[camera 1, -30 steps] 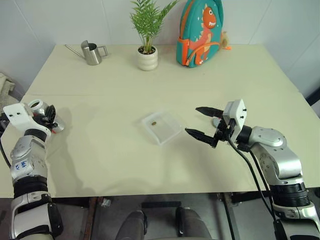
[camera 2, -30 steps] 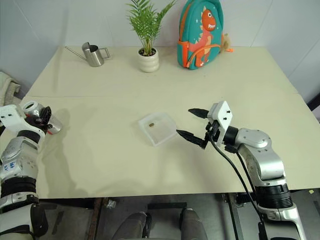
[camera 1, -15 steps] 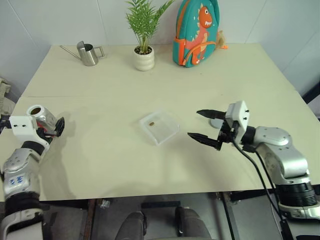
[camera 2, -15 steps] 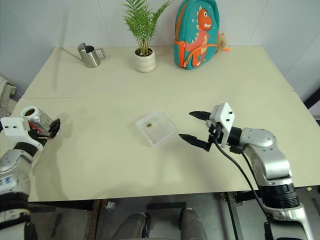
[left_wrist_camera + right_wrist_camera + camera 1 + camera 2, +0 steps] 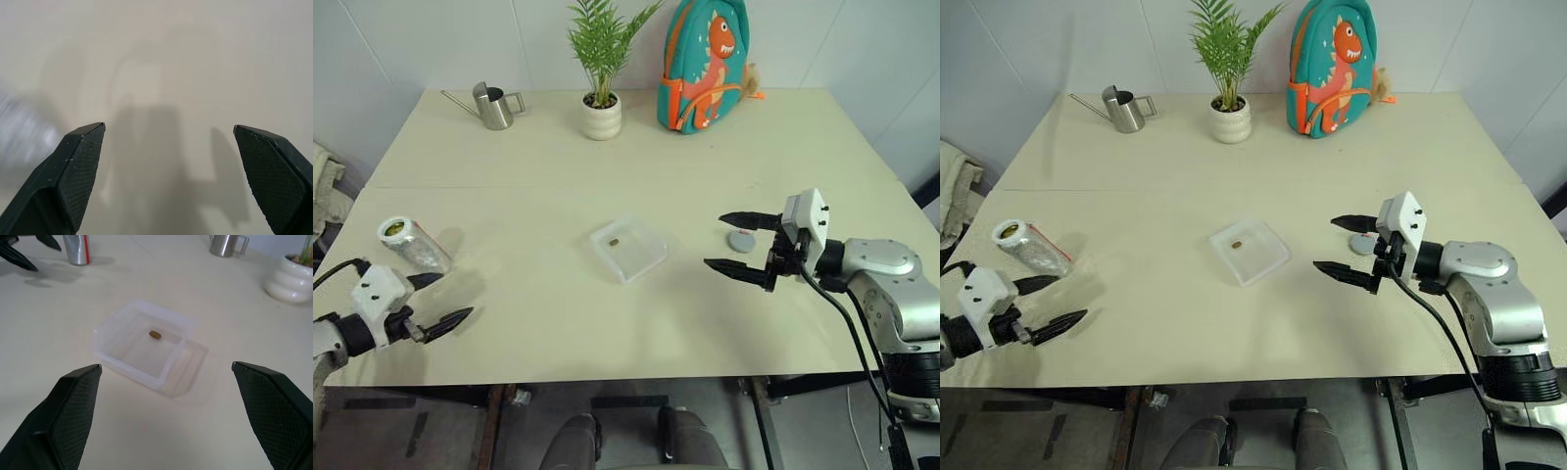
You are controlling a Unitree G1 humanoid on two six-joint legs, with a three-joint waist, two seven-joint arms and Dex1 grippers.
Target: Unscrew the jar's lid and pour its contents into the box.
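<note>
While the jar (image 5: 413,244) stands uncapped near the left edge of the surface (image 5: 636,147), greenish bits showing in its mouth, the left pincer (image 5: 431,303) hangs just in front of it with its two black fingers spread wide and nothing between them. The box (image 5: 627,248) sits mid-surface with a single small brown bit (image 5: 155,334) on its floor. To its right the right pincer (image 5: 738,242) hovers, fingers likewise wide apart and empty, pointing toward the box. The lid (image 5: 741,240) lies flat on the surface between those fingers' tips as seen from the head. At the far edge stand a steel watering can (image 5: 492,105), a potted plant (image 5: 603,101) and a dinosaur backpack (image 5: 707,64).
</note>
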